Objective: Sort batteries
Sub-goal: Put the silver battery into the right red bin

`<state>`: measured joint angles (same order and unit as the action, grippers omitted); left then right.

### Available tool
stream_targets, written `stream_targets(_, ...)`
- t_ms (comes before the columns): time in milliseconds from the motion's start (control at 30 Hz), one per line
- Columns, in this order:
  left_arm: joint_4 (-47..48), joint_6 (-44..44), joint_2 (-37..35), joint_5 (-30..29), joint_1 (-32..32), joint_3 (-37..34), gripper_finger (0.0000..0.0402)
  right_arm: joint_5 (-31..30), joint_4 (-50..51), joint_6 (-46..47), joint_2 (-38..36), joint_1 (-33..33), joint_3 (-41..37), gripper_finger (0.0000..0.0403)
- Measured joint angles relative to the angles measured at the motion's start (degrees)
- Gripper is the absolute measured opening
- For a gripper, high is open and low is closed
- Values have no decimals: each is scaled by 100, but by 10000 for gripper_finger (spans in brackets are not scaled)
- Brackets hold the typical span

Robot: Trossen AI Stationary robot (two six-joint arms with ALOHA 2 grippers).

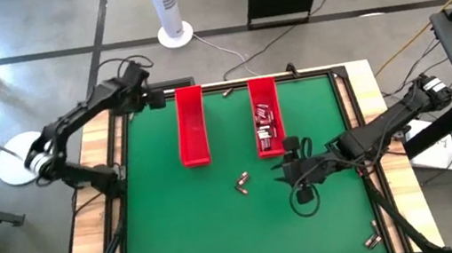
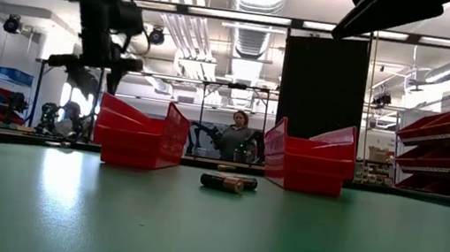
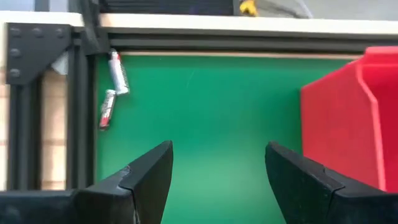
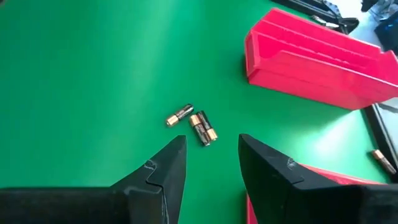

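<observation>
Batteries [image 4: 194, 126] are small dark cylinders with coppery ends.

Matte black arms, wedge-shaped fingers [image 3: 149, 180]

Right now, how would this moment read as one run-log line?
right gripper: open, empty, above loose batteries | right tray: holds batteries | left tray: looks empty | left gripper: open, moving near far-left corner
</observation>
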<state>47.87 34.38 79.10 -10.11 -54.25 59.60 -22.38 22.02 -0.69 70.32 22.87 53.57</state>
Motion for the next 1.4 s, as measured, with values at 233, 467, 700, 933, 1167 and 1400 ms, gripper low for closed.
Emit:
stream_targets(233,426,-337,1260,81,-304,633,233,-23,37,153,-4,0,-45,126)
stream_targets(467,682,-389,2049,77,-696,947,233,-21,205,576,-4,0,-150,117)
stream_targets(700,568,-336,2614,-154,-1016,1246,233,-21,212,816,-4,0,-355,121)
stream_targets(933,578,-280,3107,-186,-1245,1712,233,-21,274,1004,-7,0,-412,132)
stream_targets(1167,1137,-251,3843,-597,-1369,2229,233,-23,489,1118,-9,0,-414,122)
stream_targets(1400,2000,-515,4241,-599,-1385,2681,231,-206,468,717,-9,-8,-414,110)
